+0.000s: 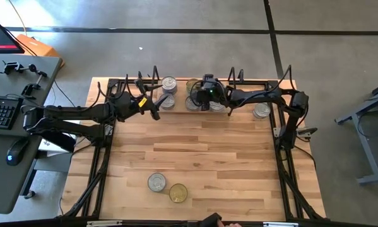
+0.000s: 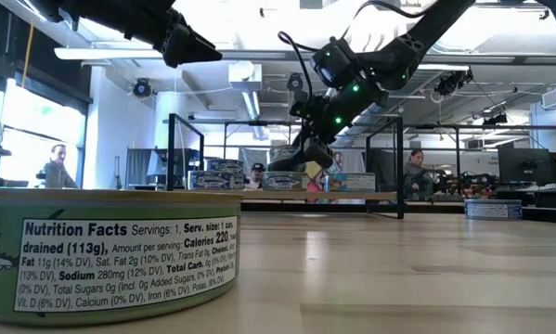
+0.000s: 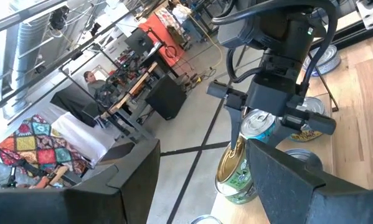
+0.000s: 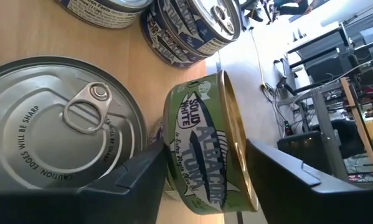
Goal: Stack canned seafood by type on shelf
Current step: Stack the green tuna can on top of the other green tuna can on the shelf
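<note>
My right gripper [image 1: 204, 96] [image 4: 205, 180] is over the shelf [image 2: 380, 196] at the table's far edge, shut on a green tin with a gold lid [image 4: 202, 149] [image 3: 233, 168]. Right beside that tin a silver-lidded tin [image 4: 61, 134] lies flat. More tins stand on the shelf, some stacked [image 1: 168, 91] [image 1: 218, 106], and one sits apart to the right [image 1: 261, 111]. My left gripper [image 1: 152, 107] [image 3: 202, 186] hovers just left of them, open and holding nothing. A silver-lidded tin [image 1: 156, 182] and a gold-lidded tin [image 1: 178, 193] rest flat near the table's near edge. My right gripper pinches the green tin between its two fingers, one finger [image 4: 152, 171] against the tin's bottom and the other [image 4: 279, 177] against its gold lid [image 4: 242, 155]. The fingers reach in at a slant. The tin is tilted, with its lid facing mostly up.
Black wire frames [image 2: 173, 153] [image 2: 400, 162] stand at both ends of the shelf. The wide middle of the wooden table [image 1: 201, 151] holds nothing. A green-labelled tin [image 2: 110, 260] sits close in front of the low camera. People are in the room behind.
</note>
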You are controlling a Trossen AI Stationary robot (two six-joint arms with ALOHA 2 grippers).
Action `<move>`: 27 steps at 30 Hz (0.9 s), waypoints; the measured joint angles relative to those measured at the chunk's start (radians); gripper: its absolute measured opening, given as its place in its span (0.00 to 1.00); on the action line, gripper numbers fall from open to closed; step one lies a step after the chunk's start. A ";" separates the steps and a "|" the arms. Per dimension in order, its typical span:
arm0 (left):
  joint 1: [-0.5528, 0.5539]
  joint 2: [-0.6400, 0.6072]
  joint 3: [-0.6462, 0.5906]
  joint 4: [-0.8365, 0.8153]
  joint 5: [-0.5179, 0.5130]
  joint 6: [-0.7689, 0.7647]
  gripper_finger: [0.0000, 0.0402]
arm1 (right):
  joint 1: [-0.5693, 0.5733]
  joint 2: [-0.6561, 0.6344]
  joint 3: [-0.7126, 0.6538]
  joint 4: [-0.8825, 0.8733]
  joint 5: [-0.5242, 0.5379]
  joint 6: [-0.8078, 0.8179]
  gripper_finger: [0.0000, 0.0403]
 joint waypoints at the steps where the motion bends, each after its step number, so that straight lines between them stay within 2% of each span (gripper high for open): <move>1: 0.000 0.000 0.000 0.000 0.000 0.000 0.58 | 0.000 0.000 0.000 0.000 0.000 0.000 0.51; 10: 0.000 0.000 0.000 -0.010 0.000 -0.002 0.58 | 0.004 0.000 0.000 0.000 0.024 -0.029 0.30; 18: -0.004 0.000 0.000 -0.010 0.001 -0.002 0.58 | 0.052 0.000 0.000 0.101 0.140 -0.177 0.30; 27: -0.004 0.000 0.000 -0.008 0.042 -0.003 0.58 | -0.022 0.000 0.000 0.093 0.025 -0.173 0.30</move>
